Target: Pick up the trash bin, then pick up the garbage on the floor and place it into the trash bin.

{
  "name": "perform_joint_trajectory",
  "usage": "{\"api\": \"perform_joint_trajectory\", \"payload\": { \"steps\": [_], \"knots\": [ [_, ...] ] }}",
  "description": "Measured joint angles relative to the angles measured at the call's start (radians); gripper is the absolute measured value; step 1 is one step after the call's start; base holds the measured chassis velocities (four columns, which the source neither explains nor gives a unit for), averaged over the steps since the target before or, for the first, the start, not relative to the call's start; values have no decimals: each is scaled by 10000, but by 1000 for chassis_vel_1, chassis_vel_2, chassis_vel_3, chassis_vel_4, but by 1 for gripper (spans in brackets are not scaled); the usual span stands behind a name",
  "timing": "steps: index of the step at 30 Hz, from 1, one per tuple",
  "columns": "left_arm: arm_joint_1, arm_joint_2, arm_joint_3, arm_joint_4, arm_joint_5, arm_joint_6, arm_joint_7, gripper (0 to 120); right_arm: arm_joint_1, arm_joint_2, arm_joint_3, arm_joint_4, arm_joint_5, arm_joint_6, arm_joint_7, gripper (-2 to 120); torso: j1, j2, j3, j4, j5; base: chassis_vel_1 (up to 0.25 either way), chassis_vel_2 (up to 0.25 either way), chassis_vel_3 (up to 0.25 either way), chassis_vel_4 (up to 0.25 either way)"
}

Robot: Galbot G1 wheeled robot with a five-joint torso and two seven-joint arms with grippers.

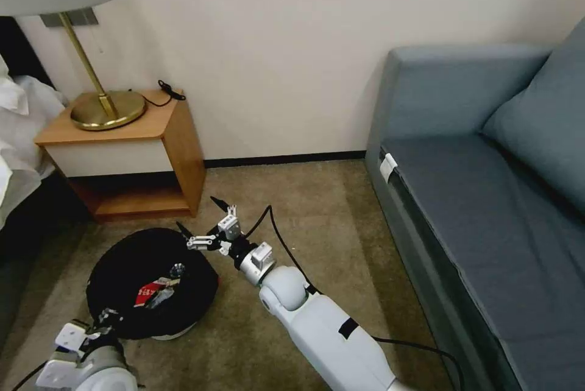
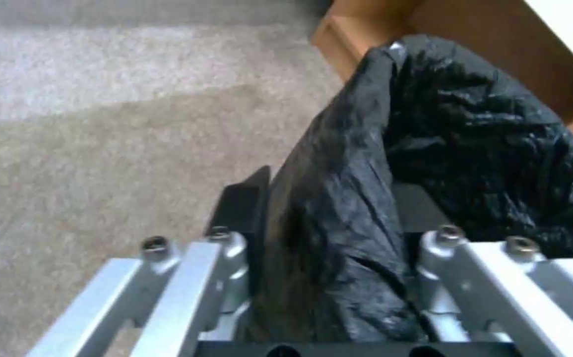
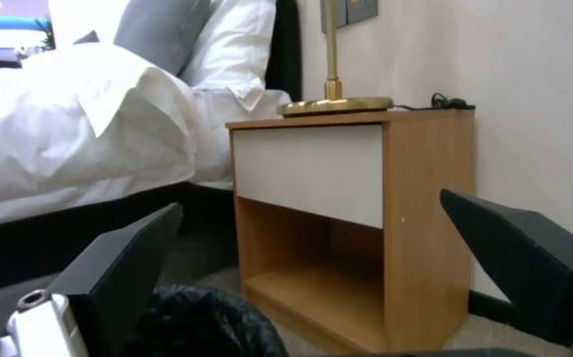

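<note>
Beyond the right claw (image 1: pixel 200 223) stands the wooden nightstand (image 1: pixel 131 153) with a brass lamp (image 1: pixel 91 74) on top, while the trash bin (image 1: pixel 152 281) in its black bag sits on the carpet (image 1: pixel 341 226) just below and to the left of those fingers, which are spread wide with nothing between them. Down at the bin's near rim, the left claw (image 2: pixel 329 238) is opening around the bag-covered edge, letting go of the crinkled plastic between its pads. Inside the bin, below the right claw, lies a red-and-white snack packet (image 1: pixel 149 289) among other small litter.
</note>
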Motion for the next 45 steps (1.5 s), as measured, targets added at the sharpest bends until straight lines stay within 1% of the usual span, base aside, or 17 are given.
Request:
{"api": "perform_joint_trajectory", "payload": {
  "steps": [2,3,4,7,8,12,13,15,17,18,22,25,26,28,32,38,45],
  "knots": [
    [68,70,4,-14,574,181,30,46,-14,0,40,-64,-46,58,2,100,0,0,0,0,0,0,0,0,0],
    [151,125,3,-13,1199,457,35,52,-23,0,70,-102,-109,119,31,100,0,0,1,1,0,0,0,0,0],
    [151,125,3,-13,1199,457,35,52,-23,0,70,-102,-109,119,31,100,0,0,1,1,0,0,0,0,0],
    [222,178,12,6,2635,594,111,68,-81,0,137,-151,-285,238,85,100,0,0,1,1,1,0,0,0,0],
    [222,178,12,6,2635,594,111,68,-81,0,137,-151,-285,238,85,100,0,0,1,1,1,0,0,0,0],
    [199,233,27,238,4846,-508,338,84,-135,0,318,-96,-325,247,173,100,0,0,0,1,0,0,0,0,0],
    [199,233,27,238,4846,-508,338,84,-135,0,318,-96,-325,247,173,100,0,0,0,1,0,0,0,0,0],
    [192,313,9,343,6046,-1216,549,94,-163,0,471,21,-324,235,301,100,0,0,0,1,0,0,0,0,0],
    [212,430,1,337,6756,-1698,833,98,-198,0,630,118,-325,200,448,100,0,0,0,1,0,0,0,0,0],
    [212,430,1,337,6756,-1698,833,98,-198,0,630,118,-325,200,448,100,0,0,0,1,0,0,0,0,0],
    [167,648,114,241,7607,-2469,1528,100,-485,0,1123,395,-815,-10,1086,100,0,0,0,1,0,0,0,0,0],
    [-99,762,284,187,8021,-2590,1868,100,-786,-3,1533,636,-924,-106,1314,100,0,1,0,2,0,0,0,0,0],
    [-565,858,453,187,8499,-2430,1953,100,-1084,-102,1918,868,-932,-149,1423,100,0,0,0,1,0,0,0,0,0],
    [-684,873,492,186,8571,-2360,1957,100,-1141,-131,2001,920,-932,-151,1433,100,-1,0,1,2,0,0,0,0,0],
    [-1597,829,983,128,8820,-1766,2117,100,-1660,-444,2678,1450,-867,-101,1471,100,0,0,1,-2,1,0,0,0,0],
    [-1705,698,1534,504,9099,-1863,2300,100,-2342,-695,3376,2039,-943,-72,1526,100,0,0,0,1,1,0,0,0,0],
    [-1807,728,1765,738,9255,-2014,2357,100,-2803,-760,3777,2531,-952,-88,1526,100,0,0,0,0,1,0,0,0,0]
  ]
}}
